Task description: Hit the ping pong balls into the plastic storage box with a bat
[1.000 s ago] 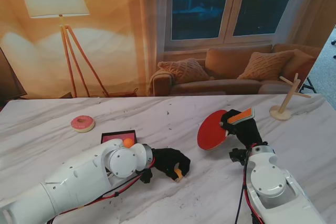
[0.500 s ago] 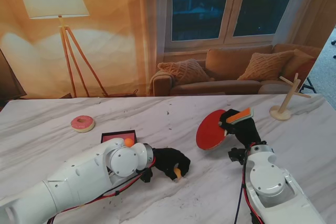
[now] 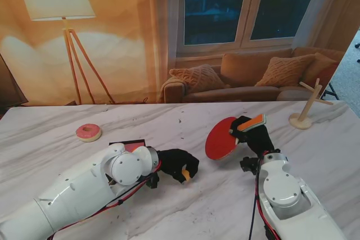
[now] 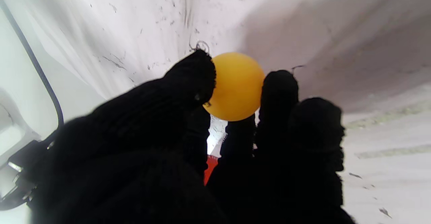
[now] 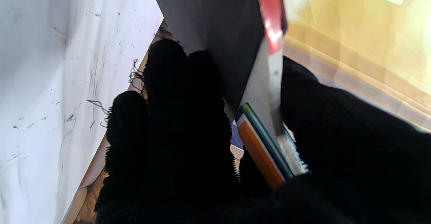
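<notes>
Right now the left hand (image 3: 175, 164), black-gloved, sits low on the marble table (image 3: 50, 139) near its middle, fingers curled around an orange ball (image 3: 186, 176); in the left wrist view the ball (image 4: 234, 86) is pinched between fingertips (image 4: 197, 72), so that hand is gripping the ball. Just left of it and slightly farther from me a box (image 3: 134, 145) with a black rim and red inside is mostly hidden by the left arm; whether any ball is inside cannot be told. Over on the right, the right hand (image 3: 253, 136) is closed on the bat (image 3: 221, 137) handle, red blade tilted and pointing left toward the left hand, the two well apart. The right wrist view shows the bat (image 5: 262, 123) handle with orange and teal stripes clamped between gloved fingers (image 5: 168, 92). A pink donut (image 3: 88, 132) lies far left, a wooden stand (image 3: 306, 108) far right.
</notes>
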Controlling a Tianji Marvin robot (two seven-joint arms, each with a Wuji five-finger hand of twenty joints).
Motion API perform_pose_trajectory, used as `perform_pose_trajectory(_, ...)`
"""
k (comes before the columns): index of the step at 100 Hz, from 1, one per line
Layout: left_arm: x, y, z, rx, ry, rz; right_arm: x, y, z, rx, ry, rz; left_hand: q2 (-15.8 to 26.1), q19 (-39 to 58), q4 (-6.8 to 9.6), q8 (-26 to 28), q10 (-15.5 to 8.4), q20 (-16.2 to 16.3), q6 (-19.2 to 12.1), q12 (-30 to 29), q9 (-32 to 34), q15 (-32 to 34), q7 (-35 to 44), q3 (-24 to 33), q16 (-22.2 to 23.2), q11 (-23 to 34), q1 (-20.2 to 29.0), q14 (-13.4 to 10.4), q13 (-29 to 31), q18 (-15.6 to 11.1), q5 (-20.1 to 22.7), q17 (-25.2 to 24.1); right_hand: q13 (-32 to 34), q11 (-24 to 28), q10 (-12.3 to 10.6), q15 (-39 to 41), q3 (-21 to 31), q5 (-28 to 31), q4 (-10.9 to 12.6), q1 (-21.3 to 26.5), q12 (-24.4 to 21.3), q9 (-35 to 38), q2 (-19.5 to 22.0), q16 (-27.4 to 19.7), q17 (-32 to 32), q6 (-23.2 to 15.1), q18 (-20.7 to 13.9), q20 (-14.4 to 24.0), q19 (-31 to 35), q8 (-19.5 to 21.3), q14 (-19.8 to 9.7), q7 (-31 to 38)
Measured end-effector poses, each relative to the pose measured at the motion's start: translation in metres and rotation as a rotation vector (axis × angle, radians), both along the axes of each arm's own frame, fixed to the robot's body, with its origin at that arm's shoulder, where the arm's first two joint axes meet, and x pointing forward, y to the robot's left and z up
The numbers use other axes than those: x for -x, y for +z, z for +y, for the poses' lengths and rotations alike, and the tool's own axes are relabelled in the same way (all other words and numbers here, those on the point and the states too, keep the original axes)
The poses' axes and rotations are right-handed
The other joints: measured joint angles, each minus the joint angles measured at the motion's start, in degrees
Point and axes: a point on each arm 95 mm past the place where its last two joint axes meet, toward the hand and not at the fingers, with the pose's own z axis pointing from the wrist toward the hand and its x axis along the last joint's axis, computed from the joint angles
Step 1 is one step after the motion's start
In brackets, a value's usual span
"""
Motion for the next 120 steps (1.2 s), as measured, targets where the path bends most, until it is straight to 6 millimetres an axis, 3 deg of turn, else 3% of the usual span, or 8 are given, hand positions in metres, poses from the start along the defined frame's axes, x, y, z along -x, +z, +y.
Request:
perform_pose_trajectory(59,-0.003,0.056,0.031,0.028,0.075,-0.183,-0.011,-0.005,0.027,-0.071,0.043,0.051,-0.01,0.04,-0.02,-0.01,0.0,0.0,-0.04,1.19,0.69,0.38,0.15,0.02,0.38,-1.35,0.01,0.0,0.0,0.03,0.62,0.0,0.0,0.0,0.0,0.0,0.0,0.01,0.0,0.0,0.0,0.01,0.0,0.0,-0.01,0.01,0.0,0.0,0.0,0.0,0.0,0.0)
perform_pose_trajectory(120,-0.012,0.112,0.062,0.027,0.13,-0.305,-0.017,-0.006,0.071,-0.179,0.115,0.105,-0.01,0.04,-0.02,-0.01,0.0,-0.01,-0.08,2.11,0.76,0.38,0.15,0.02,0.83,-2.02,0.01,0.0,0.0,0.03,0.62,0.0,0.0,0.0,0.0,0.0,0.0,0.56,0.0,0.0,0.0,0.07,-0.21,0.0,-0.06,0.03,0.0,0.0,0.0,0.0,0.04,-0.51)
